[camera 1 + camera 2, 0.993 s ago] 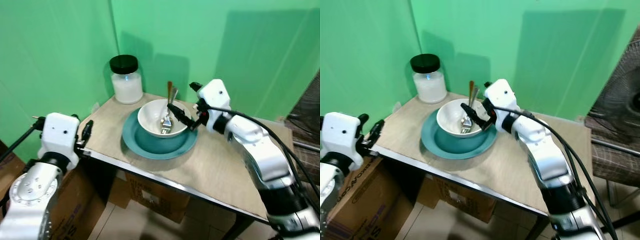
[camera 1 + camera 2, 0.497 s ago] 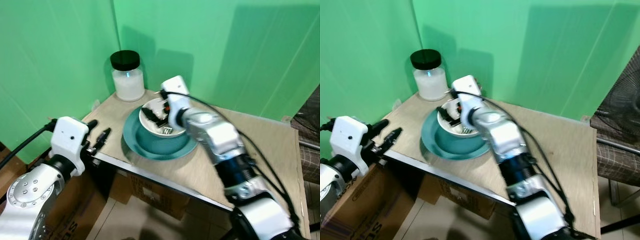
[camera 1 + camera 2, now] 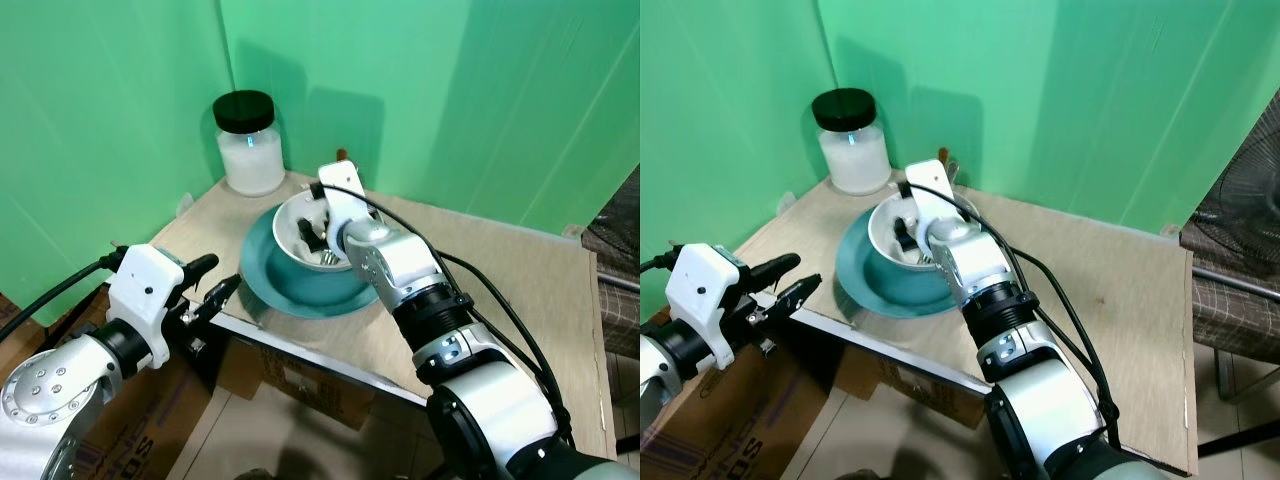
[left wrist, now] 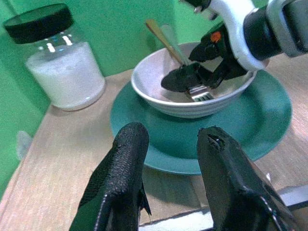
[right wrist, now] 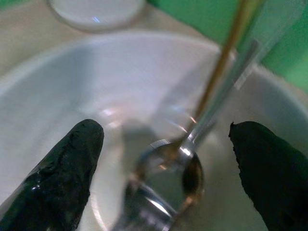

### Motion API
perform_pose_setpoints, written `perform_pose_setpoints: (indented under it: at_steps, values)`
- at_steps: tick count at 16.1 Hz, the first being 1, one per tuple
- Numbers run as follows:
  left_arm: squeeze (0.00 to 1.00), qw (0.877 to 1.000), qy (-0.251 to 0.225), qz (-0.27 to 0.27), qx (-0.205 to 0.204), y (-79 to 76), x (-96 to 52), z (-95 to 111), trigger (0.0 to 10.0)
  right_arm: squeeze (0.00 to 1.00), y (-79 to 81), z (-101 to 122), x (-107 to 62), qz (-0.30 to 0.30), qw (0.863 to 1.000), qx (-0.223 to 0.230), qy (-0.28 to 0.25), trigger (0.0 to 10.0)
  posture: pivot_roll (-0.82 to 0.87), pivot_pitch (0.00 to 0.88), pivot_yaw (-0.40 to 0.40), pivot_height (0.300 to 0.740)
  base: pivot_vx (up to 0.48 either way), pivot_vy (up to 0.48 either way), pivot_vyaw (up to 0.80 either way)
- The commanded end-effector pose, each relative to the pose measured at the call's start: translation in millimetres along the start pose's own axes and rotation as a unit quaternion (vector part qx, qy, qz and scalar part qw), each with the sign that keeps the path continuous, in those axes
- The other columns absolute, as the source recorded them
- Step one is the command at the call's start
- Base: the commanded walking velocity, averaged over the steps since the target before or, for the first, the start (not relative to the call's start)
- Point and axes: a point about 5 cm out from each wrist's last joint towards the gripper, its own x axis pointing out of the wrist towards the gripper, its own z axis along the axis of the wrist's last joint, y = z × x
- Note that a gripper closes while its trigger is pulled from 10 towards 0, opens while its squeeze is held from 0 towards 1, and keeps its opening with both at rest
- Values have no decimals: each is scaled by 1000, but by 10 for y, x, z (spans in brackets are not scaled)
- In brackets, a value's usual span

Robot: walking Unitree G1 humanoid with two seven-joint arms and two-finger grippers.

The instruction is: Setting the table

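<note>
Reaching into the white bowl (image 3: 305, 232), the right gripper (image 5: 166, 168) holds its two black fingers spread wide on either side of the cutlery, pinching nothing. The bowl sits on the teal plate (image 3: 275, 285), which rests on the wooden table (image 3: 500, 270) near the robot's left corner, close to the front edge. A spoon (image 5: 168, 168) and a fork (image 4: 199, 91) lie in the bowl, their handles leaning on the far rim. The white jar (image 3: 248, 150) with a black lid stands behind the plate.

By appearance, the task is at an early stage: plate and bowl are stacked, but the cutlery is not yet laid beside the plate.

The left gripper (image 4: 168, 159) hovers at the table's front edge, its fingers parted and empty, pointed toward the plate. The right wrist view shows the spoon bowl lying between the spread fingertips, which the head views hide behind the arm. The left wrist view shows the right gripper from the side, low inside the bowl.
</note>
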Motion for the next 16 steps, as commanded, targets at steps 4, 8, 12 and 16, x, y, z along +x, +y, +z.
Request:
perform_pose_setpoints:
  at_steps: [4,8,12,16]
  values:
    - [0,1000,-2,-18,7,-27,-27,36,10000,0,53,62,54,-23,999,18,-12,2941,16,77,56,740,0,0,0]
    - [0,1000,1,-29,8,-36,-30,33,10000,0,88,105,69,-19,998,48,-32,0,20,79,61,740,0,0,0]
    - [0,999,2,-32,11,-32,-28,26,10000,0,103,112,79,-17,998,50,-37,0,21,71,61,740,0,0,0]
    - [0,999,2,-37,11,-40,-26,24,10000,0,99,104,80,-16,998,50,-39,431,20,60,67,740,0,0,0]
